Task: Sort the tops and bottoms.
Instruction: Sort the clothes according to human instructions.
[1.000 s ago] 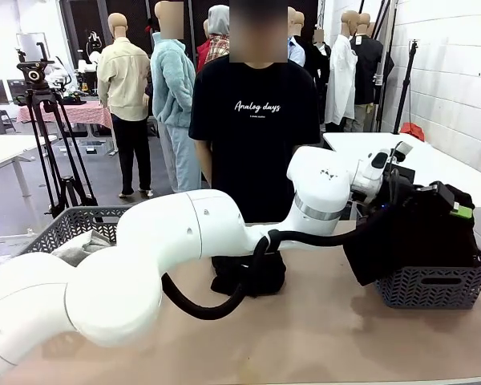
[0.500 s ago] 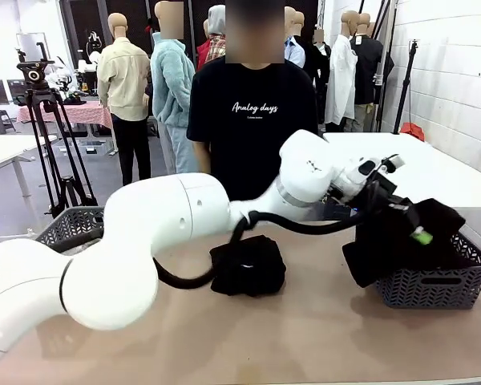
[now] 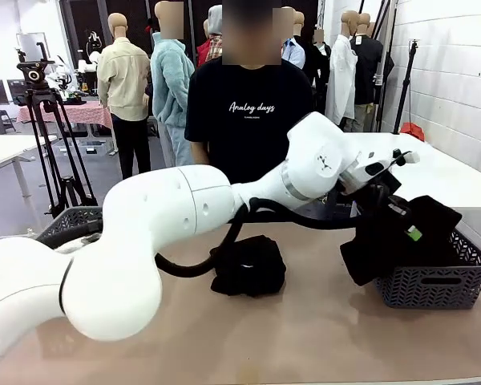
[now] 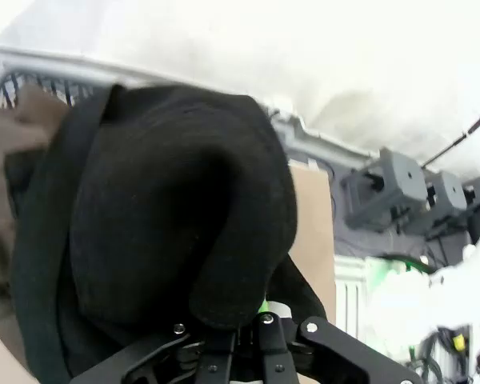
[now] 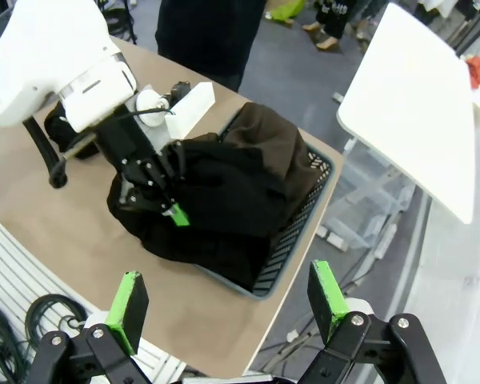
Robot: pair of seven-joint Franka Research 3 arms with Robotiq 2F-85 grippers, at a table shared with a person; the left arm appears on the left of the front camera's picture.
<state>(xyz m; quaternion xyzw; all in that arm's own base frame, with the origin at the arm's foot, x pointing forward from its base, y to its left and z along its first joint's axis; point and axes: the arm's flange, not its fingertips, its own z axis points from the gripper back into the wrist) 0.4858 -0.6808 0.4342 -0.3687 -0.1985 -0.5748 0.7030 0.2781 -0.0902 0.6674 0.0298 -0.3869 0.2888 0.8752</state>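
Table (image 3: 305,337), left hand (image 3: 413,232) clamped on black garment (image 3: 382,250) — over basket (image 3: 433,290), right hand (image 5: 228,300) spread.

Bottoms (image 3: 378,250) overhang basket (image 3: 433,290); garment (image 3: 248,265) lies left, on table (image 3: 321,341).

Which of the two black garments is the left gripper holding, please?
The black garment draped over the basket rim; the other black bundle lies mid-table, untouched.

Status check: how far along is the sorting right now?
Done: brown trousers lie in the right basket. In hand: the left gripper is shut on a black garment at that basket, part hanging over its rim. Remaining: a second black garment sits on the table; the right gripper is open, holding nothing.
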